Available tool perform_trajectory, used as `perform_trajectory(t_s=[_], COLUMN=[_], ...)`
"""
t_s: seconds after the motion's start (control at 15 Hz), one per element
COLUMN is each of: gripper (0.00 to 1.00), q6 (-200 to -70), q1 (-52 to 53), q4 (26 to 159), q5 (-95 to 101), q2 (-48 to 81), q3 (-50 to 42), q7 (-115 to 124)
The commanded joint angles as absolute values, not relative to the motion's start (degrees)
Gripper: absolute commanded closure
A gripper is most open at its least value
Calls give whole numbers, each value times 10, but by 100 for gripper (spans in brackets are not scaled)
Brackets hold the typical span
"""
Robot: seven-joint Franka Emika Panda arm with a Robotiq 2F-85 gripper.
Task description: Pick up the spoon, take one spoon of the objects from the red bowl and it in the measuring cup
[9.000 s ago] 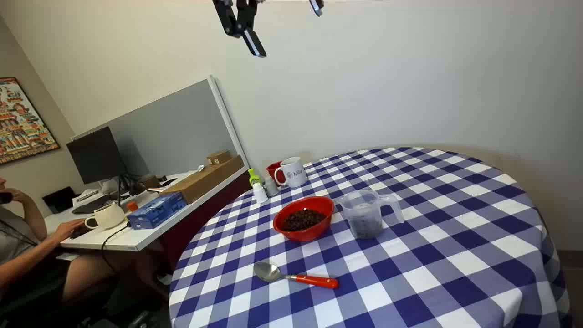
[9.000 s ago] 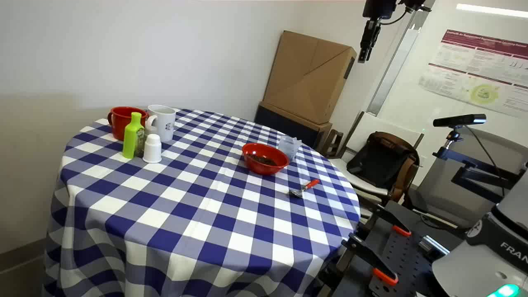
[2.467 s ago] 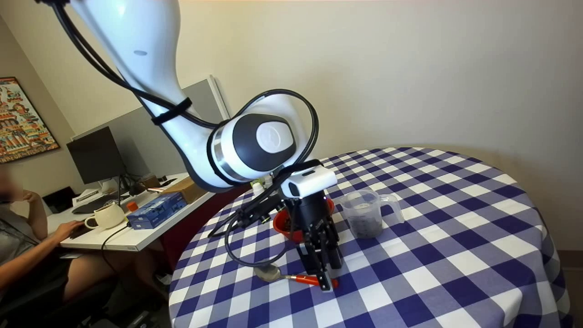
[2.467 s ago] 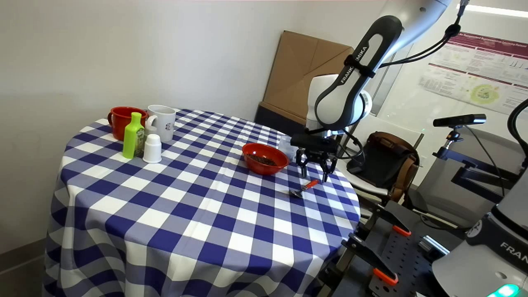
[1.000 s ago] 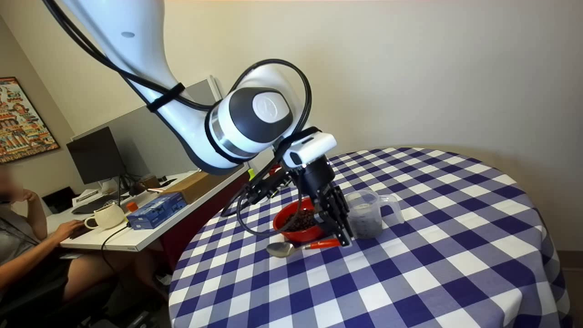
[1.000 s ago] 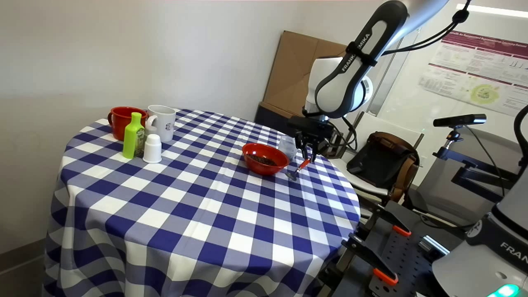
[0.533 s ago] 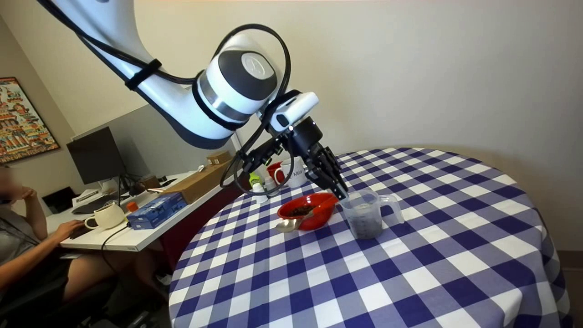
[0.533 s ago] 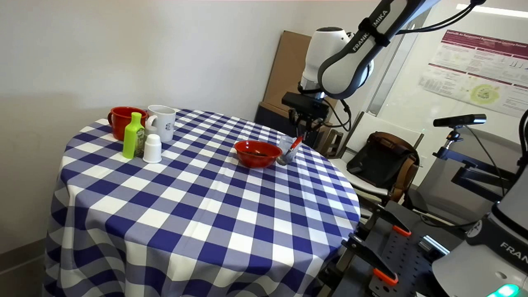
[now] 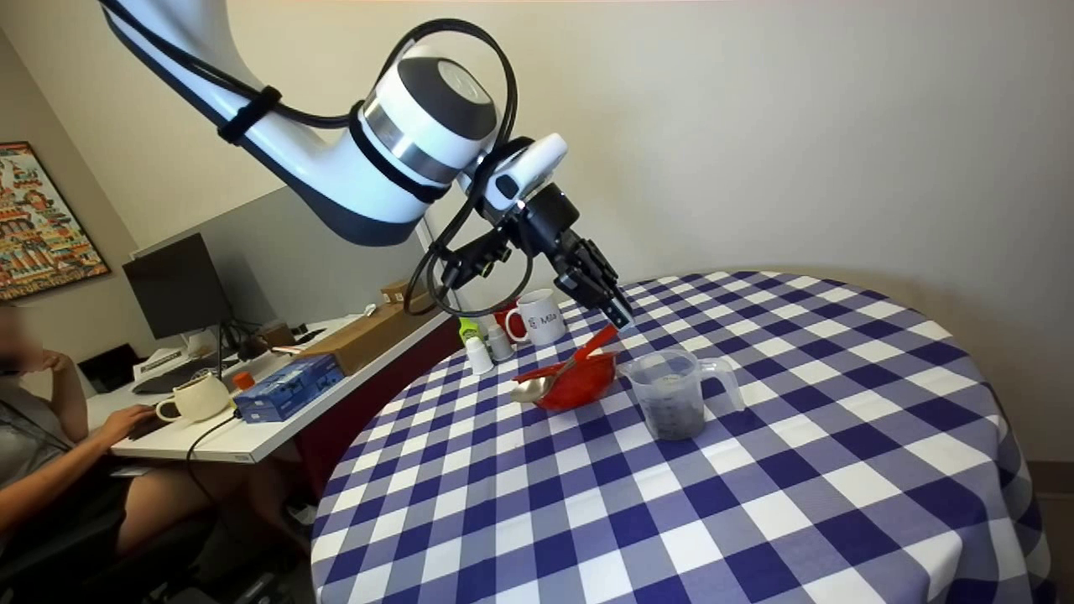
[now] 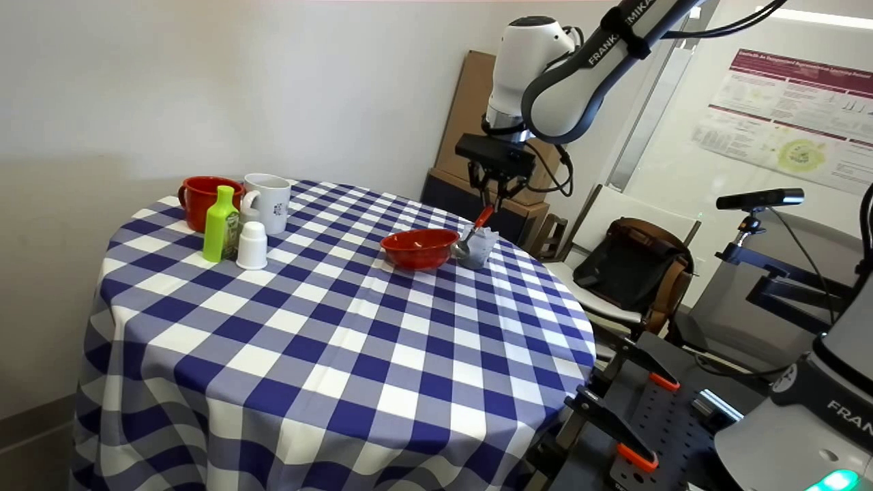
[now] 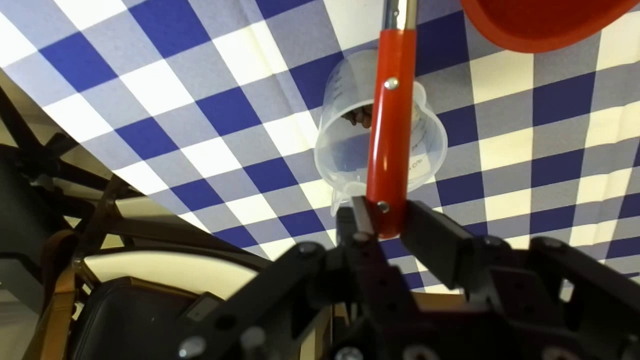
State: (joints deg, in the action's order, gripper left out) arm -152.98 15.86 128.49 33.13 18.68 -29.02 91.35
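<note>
My gripper [image 9: 621,319] is shut on the end of the spoon's red handle [image 11: 392,125], above the table. The spoon [image 10: 483,217] slants down, its metal scoop [image 9: 533,390] lying against or just in front of the red bowl's near side; contact cannot be told for sure. The red bowl [image 10: 416,252] looks tipped, near side raised in an exterior view, and its dark objects are hidden now. Beside it stands the clear measuring cup [image 9: 671,407], upright. From the wrist view, the measuring cup [image 11: 330,135] lies below the handle, with some brown bits [image 11: 360,116] inside.
A white mug [image 9: 541,319], a red mug [image 10: 204,211], a green bottle [image 10: 217,228] and a white shaker [image 10: 252,247] stand together on the checked tablecloth, away from the gripper. A chair with a bag [image 10: 624,266] is past the table edge.
The arm came down, shut on the spoon's handle and lifted it off the cloth. The red bowl shifted and tipped during the last half second or so.
</note>
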Motion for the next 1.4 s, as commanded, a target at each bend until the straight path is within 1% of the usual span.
perform_trajectory(t_s=[0.0,0.53,1.0,1.33], gripper=[93,93,93,93], q6=[-1504,-1497,-1499,-1491], q1=[123,69,50,46], q4=[1272,1284,1314,1277], q5=[360,391,419,413], q2=[176,196,199,190], q3=[-253,-220,-207,-205], q7=[928,919,913,919])
